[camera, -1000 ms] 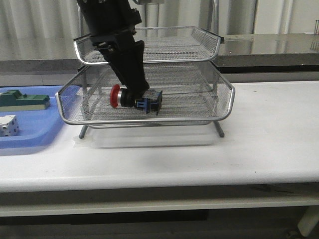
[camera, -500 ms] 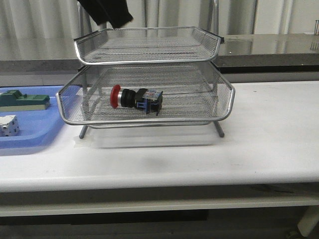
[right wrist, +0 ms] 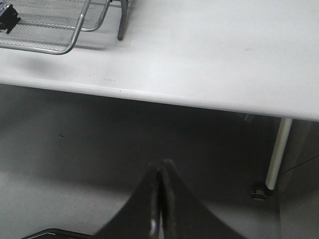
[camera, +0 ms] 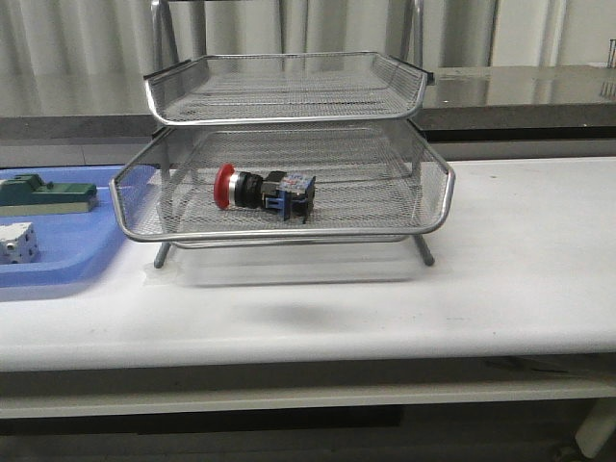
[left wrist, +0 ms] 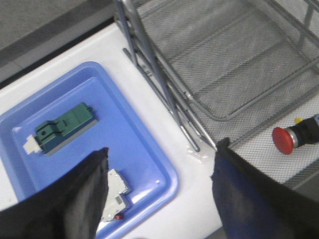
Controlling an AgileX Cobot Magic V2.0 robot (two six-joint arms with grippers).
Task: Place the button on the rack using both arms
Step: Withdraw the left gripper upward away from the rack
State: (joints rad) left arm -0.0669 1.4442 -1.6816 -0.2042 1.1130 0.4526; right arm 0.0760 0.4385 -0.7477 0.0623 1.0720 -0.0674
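We see the button [camera: 262,190] lying on its side in the rack's [camera: 423,207] lower tray, so it could roll if the rack gets bumped. Our left gripper [left wrist: 159,191] hangs partly open, empty; the right gripper [right wrist: 158,199] looks pressed closed, probably empty. Only the left wrist view shows the blue tray's [left wrist: 149,149] contents.

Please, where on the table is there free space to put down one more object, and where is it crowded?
Free: the white table right of the rack, and the strip before it. Crowded: the blue tray at left holds a green block and a white cube.
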